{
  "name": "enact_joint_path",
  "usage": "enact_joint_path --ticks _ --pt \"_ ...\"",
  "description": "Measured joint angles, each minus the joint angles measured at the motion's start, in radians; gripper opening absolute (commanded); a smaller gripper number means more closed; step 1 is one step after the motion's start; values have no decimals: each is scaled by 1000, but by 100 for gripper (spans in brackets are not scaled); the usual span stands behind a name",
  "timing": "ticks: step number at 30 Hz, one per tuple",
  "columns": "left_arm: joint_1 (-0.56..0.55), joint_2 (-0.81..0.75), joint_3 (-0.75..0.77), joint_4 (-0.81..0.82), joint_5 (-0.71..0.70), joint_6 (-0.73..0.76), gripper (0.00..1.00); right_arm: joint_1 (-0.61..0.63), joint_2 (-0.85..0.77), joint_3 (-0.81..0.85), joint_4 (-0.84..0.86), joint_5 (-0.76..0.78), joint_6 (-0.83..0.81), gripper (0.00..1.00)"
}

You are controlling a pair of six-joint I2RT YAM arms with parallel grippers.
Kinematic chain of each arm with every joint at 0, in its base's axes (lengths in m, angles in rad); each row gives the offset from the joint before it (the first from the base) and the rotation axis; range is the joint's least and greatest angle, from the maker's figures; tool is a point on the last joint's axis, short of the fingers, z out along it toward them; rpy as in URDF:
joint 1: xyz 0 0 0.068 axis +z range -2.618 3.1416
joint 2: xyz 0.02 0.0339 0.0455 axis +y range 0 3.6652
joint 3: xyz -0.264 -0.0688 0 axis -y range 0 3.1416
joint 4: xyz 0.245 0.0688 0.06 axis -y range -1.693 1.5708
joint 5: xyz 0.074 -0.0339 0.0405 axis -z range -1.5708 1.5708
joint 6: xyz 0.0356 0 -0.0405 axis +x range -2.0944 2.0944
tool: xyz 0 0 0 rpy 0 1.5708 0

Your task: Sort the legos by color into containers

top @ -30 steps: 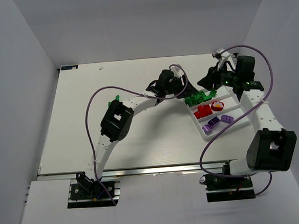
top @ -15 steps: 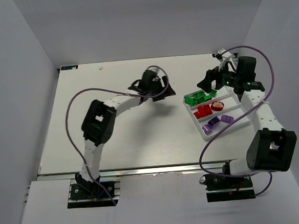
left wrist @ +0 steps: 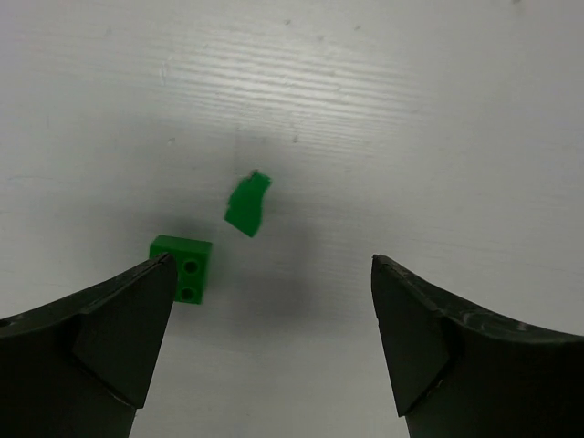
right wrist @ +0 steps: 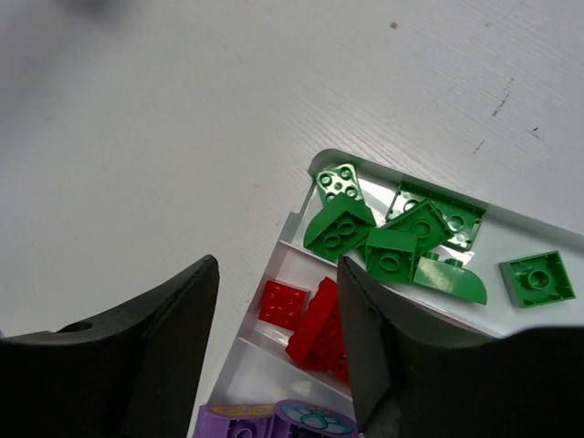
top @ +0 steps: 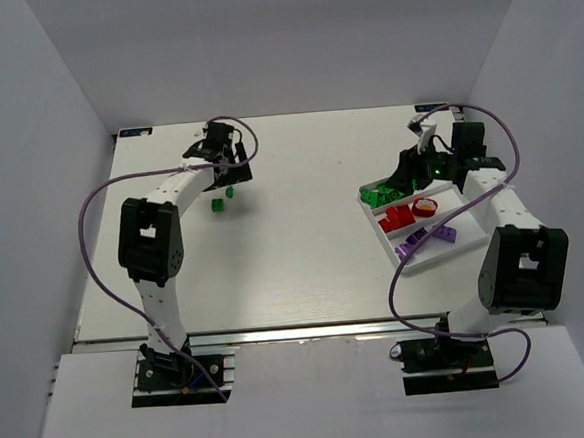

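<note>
Two green legos lie loose on the table at the far left, a square brick [left wrist: 187,269] [top: 216,204] and a small wedge [left wrist: 248,205] [top: 229,191]. My left gripper [left wrist: 272,260] [top: 231,175] hangs open just above them with nothing between its fingers. The white tray [top: 427,257] [right wrist: 301,205] stands at the right. Its compartments hold green legos [right wrist: 401,242] [top: 382,193], red legos [right wrist: 315,319] [top: 400,216] and purple legos [right wrist: 274,422] [top: 429,236]. My right gripper [right wrist: 276,265] [top: 402,181] hovers open and empty over the tray's back-left end.
A red and yellow round piece [top: 426,207] lies in the red compartment. The table's back wall runs just behind both grippers. Purple cables loop off both arms above the table.
My left arm has swung from beside the tray to the far left, over the two loose green legos, and its jaws have widened. The right gripper has shifted slightly over the tray.
</note>
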Motion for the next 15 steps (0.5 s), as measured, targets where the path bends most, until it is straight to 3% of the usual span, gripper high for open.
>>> enact_joint_path --ticks 6,15 --pt "0 140 43 -74 -64 93 87 3 3 11 -18 -19 0 57" --pt "0 200 120 -84 -80 168 73 7 6 12 -20 -24 0 55"
